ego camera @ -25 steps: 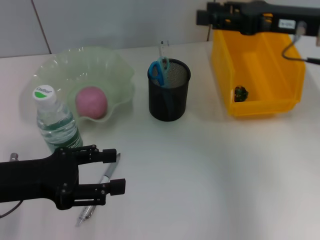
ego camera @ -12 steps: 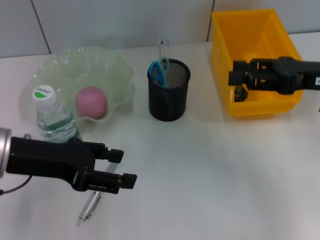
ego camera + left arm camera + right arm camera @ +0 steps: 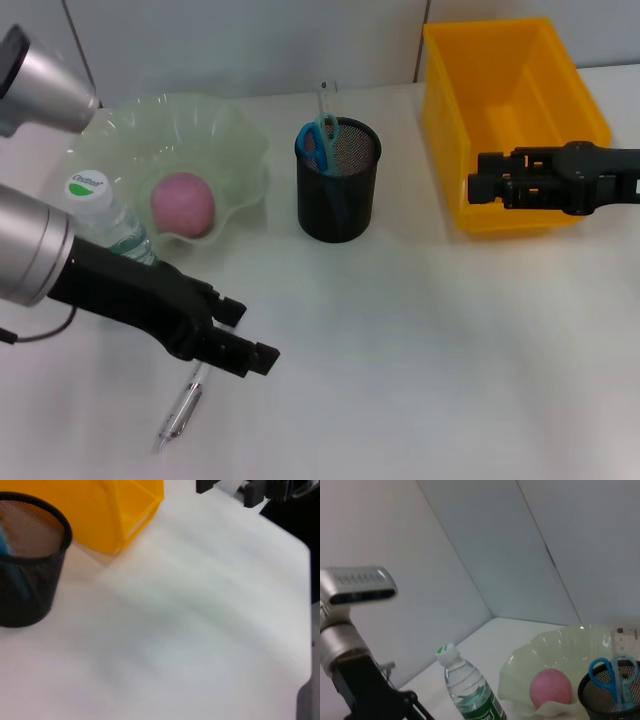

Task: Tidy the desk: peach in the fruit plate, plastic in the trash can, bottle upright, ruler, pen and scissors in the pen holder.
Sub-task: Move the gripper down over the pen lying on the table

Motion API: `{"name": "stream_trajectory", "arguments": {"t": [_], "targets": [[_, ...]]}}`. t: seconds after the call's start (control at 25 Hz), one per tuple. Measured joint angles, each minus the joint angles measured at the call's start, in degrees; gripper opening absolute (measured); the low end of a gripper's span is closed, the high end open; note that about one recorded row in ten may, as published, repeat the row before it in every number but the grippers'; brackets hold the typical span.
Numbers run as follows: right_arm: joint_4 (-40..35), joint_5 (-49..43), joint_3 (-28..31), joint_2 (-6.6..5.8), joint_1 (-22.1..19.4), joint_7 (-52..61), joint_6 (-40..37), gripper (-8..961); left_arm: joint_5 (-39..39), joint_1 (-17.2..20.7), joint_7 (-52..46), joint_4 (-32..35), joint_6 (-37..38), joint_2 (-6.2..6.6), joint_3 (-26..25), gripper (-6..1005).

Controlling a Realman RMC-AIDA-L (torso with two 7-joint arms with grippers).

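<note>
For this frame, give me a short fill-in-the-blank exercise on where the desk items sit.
1. The peach lies in the ____ plate.
2. The scissors stand in the ____ holder.
3. The bottle stands ____.
4. The pen lies on the desk under the ____ hand.

Missing words: fruit; pen; upright; left

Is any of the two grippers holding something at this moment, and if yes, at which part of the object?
Nothing is held. The left gripper is open above the pen, which lies on the table. The right gripper is open and empty in front of the yellow bin.
</note>
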Motion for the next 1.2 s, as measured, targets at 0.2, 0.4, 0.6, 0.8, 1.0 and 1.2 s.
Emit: {"name": "stream_trajectory", "arguments": {"t": [0.2,0.4,0.6,0.8,1.0,1.2], "targets": [[0.01,-0.32,0.01,-0.31,0.23,0.49,0.03,635,4.06,-1.91,-6.33,5.97,1.81,-0.12,1.52,783],[-0.18,-0.35,0.02,-0.79,0.58,1.25,0.01,635,10.04,-4.92,-14.78,9.14,1.32,-0.43,7.25,783],[-0.11,-1.05,-0.22,-1.22,1.26,2.28,0.00,635,16.17,-7.91,-22.84,9.43,-0.83,-0.72,13.22,783],[-0.14,-4.83,0.49,-1.81,1.86,3.47,-0.54,635,20.73,-9.10,-28.28,8.26,-5.19,-0.82,18.34,782],[-0.53,-7.48,3.95,-4.99,1.15,5.29,-5.08,635,20.67,-9.58,-29.99,5.24,-8.08,-0.88,19.37,782],[-0.42,-11.40,4.97,-6.10,0.18,4.69,-8.47,635,19.76,-9.74,-30.00,2.93,-8.91,-0.90,19.39,783]]}}
